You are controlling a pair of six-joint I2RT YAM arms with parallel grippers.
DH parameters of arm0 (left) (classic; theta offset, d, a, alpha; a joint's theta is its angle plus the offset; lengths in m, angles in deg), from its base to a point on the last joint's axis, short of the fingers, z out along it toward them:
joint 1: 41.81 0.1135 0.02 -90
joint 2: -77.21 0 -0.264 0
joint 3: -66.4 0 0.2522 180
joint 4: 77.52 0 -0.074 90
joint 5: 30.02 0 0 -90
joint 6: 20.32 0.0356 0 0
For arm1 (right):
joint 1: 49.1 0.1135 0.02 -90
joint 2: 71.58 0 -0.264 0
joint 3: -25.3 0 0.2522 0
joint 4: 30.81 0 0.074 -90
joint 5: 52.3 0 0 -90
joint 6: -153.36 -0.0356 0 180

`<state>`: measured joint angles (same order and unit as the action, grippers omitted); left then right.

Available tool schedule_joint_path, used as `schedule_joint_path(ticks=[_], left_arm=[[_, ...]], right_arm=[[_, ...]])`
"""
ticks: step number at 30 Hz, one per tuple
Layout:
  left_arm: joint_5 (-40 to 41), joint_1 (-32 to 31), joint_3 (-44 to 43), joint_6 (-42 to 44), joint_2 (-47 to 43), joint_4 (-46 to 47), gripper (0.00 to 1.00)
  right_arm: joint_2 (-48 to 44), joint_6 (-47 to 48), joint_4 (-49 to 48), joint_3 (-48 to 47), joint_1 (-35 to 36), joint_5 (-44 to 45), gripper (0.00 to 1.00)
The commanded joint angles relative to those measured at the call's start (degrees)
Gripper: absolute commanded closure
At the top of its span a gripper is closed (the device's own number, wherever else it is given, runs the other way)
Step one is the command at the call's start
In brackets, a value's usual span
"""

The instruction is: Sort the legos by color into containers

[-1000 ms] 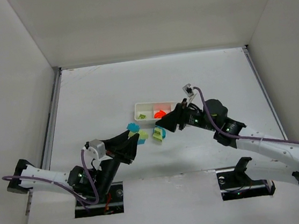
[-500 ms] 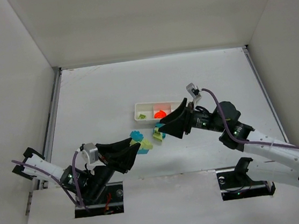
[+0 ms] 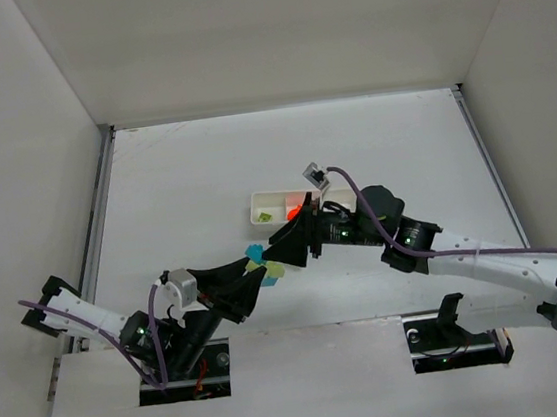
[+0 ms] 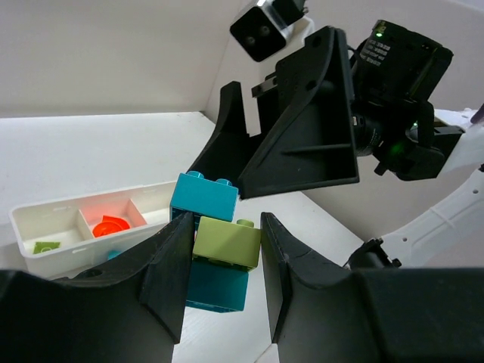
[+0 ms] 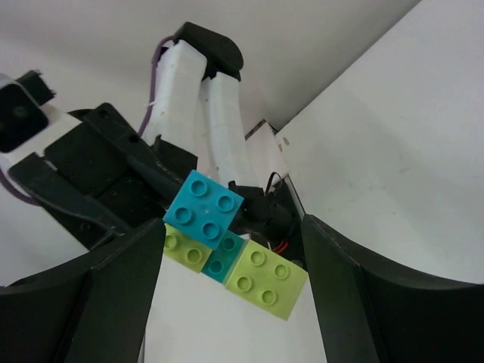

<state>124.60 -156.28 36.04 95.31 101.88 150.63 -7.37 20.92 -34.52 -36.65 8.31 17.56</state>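
Near the middle of the desk [image 3: 175, 180], the white tray [image 3: 269, 194] is being used as the sorting target. One yellow-green piece [image 3: 263, 215] is lying in the compartment nearest the desk's left edge. One orange-red piece [image 3: 295, 210] is lying in the middle compartment. The third compartment is being hidden by the right arm in the overhead view, so its contents cannot be told.

Between the tray and the near edge of the desk, a cluster of legos [image 5: 219, 246] is being held off the surface. It is made of cyan and yellow-green bricks locked together. The cluster is being pinched by the left gripper [image 4: 223, 253], jaws narrow on a yellow-green brick [image 4: 227, 242], with a cyan brick [image 4: 203, 198] above it and another below. The right gripper [image 5: 231, 234] is being held wide, one finger on each side of the cluster, with no contact showing.

Progress is being judged as partial. Two pieces are sorted, and no cyan piece is being clearly seen in the tray. At least four bricks are being counted in the cluster. These are being judged as needing to be pulled apart before each colour can be dropped into its compartment.
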Motion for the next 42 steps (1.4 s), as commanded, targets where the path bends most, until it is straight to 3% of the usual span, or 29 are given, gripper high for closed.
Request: schedule_joint_path(ticks=[1, 13, 20, 27, 34, 37, 42], left_arm=[[0.3, 0.4, -0.3, 0.2, 1.0, 2.3, 0.69], [1.0, 0.4, 0.4, 1.0, 2.4, 2.1, 0.70], [1.0, 1.9, 0.2, 1.6, 5.1, 2.0, 0.70], [1.1, 3.7, -0.3, 1.9, 7.2, 0.8, 0.71], [0.8, 5.7, -0.8, 1.9, 9.4, -0.1, 0.71], [0.9, 6.3, -0.6, 2.0, 9.0, -0.1, 0.66], [1.1, 7.4, -0.4, 2.0, 8.6, -0.1, 0.42]], right_arm=[[1.2, -0.6, -0.5, -3.6, 1.9, 0.9, 0.23], [2.2, -5.2, -1.0, -3.8, 2.0, -2.3, 0.31], [2.3, -8.0, -1.2, -3.8, 1.6, -5.3, 0.42], [3.6, -8.9, 0.2, -3.9, 1.7, -6.5, 0.43], [3.7, -10.6, -0.8, -2.9, 0.6, -5.8, 0.58], [2.9, -11.8, -2.0, -2.2, -0.7, -5.1, 0.60], [2.4, -13.8, -3.5, -0.7, -3.2, -4.5, 0.61]])
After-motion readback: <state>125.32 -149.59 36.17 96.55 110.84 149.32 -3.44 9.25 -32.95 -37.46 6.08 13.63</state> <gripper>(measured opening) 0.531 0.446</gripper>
